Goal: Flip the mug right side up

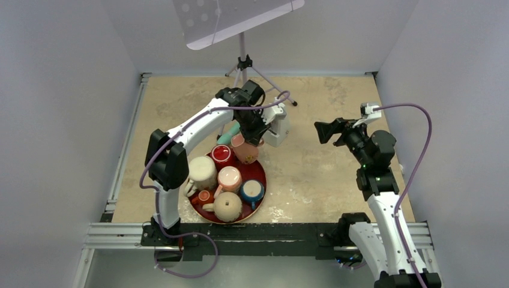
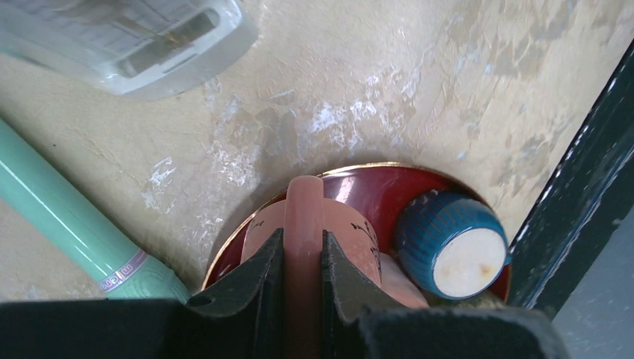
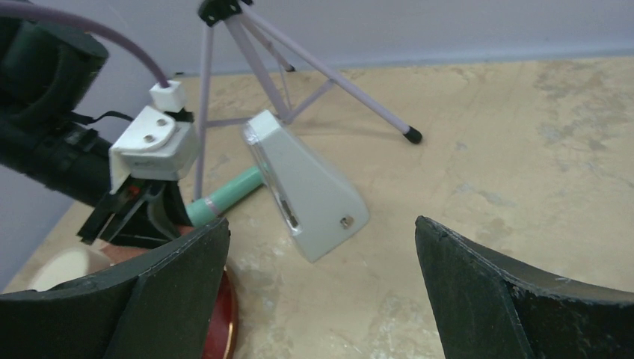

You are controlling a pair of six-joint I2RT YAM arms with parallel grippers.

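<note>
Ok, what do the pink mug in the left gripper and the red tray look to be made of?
The pink mug looks like glazed ceramic: it has a thick, rounded handle with a soft satin sheen. The red tray is glossy, either lacquered or plastic, judging by its sharp highlights and thin gold-looking rim; I can't tell which.

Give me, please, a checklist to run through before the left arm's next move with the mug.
1. Left gripper shut on the mug handle: ok.
2. Mug right side up: not ok, it hangs tilted.
3. Mug clear of tray and cups: cannot tell.
4. Right gripper open, away from mug: ok.
5. Bare table right of tray for setting down: ok.
</note>
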